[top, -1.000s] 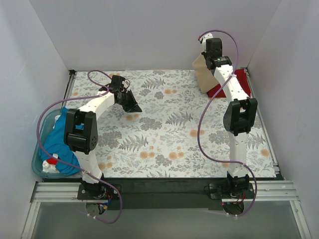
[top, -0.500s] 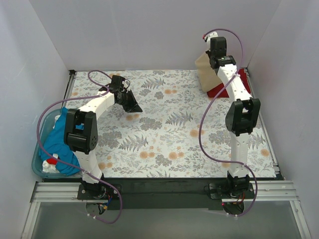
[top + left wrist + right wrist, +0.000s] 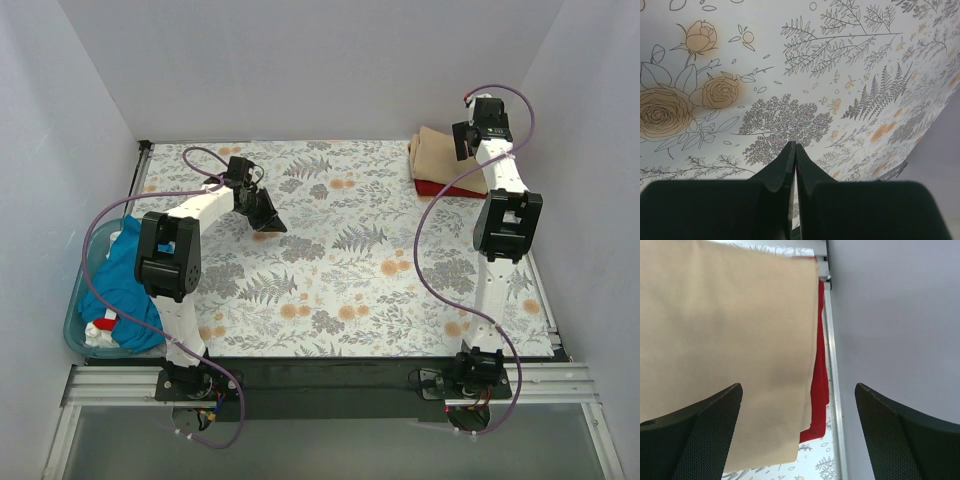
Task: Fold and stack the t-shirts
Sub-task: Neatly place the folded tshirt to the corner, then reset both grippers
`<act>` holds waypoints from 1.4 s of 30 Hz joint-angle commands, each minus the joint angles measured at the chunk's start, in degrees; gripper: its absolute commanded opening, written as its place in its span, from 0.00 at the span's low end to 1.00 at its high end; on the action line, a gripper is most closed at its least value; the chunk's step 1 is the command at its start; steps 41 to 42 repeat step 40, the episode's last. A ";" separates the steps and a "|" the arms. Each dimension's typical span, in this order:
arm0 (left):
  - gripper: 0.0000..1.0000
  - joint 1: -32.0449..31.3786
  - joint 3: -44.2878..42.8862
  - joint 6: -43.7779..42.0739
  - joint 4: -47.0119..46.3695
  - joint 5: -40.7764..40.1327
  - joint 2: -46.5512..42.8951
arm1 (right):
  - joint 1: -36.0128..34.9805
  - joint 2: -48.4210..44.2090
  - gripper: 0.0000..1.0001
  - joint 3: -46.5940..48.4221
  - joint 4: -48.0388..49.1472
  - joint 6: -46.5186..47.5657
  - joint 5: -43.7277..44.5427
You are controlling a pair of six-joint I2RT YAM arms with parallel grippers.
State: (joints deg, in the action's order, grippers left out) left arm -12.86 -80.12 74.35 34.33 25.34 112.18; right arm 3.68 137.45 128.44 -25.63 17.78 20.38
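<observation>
A folded tan t-shirt (image 3: 440, 153) lies on top of a dark red t-shirt (image 3: 447, 187) at the table's back right corner. My right gripper (image 3: 463, 139) hovers over their right edge, open and holding nothing. In the right wrist view the tan t-shirt (image 3: 725, 330) covers most of the red t-shirt (image 3: 820, 365), and my right gripper (image 3: 797, 388) stands wide apart above them. A teal blue t-shirt (image 3: 125, 272) is bunched in the tub at the left. My left gripper (image 3: 268, 216) is shut and empty over the tablecloth; the left wrist view shows its tips (image 3: 792, 146) pressed together.
The light blue tub (image 3: 73, 322) sits off the table's left edge, with a white and red item (image 3: 100, 328) in it. The floral tablecloth (image 3: 340, 260) covers the table. A metal rail (image 3: 833, 390) and a white wall run close along the right of the stack.
My right gripper has opened and let go of the tan t-shirt, which now lies flat on the red one. The right arm swung right and down. The left arm barely moved.
</observation>
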 commanded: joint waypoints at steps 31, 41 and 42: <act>0.06 0.12 26.05 2.21 -11.39 -4.78 -35.87 | -25.30 -70.97 0.98 -77.01 20.35 -34.83 -24.17; 0.06 0.12 30.11 3.44 -12.35 -6.27 -40.99 | -24.95 -76.28 0.98 -83.27 19.83 -36.14 -23.64; 0.06 0.12 30.11 3.44 -12.35 -6.27 -40.99 | -24.95 -76.28 0.98 -83.27 19.83 -36.14 -23.64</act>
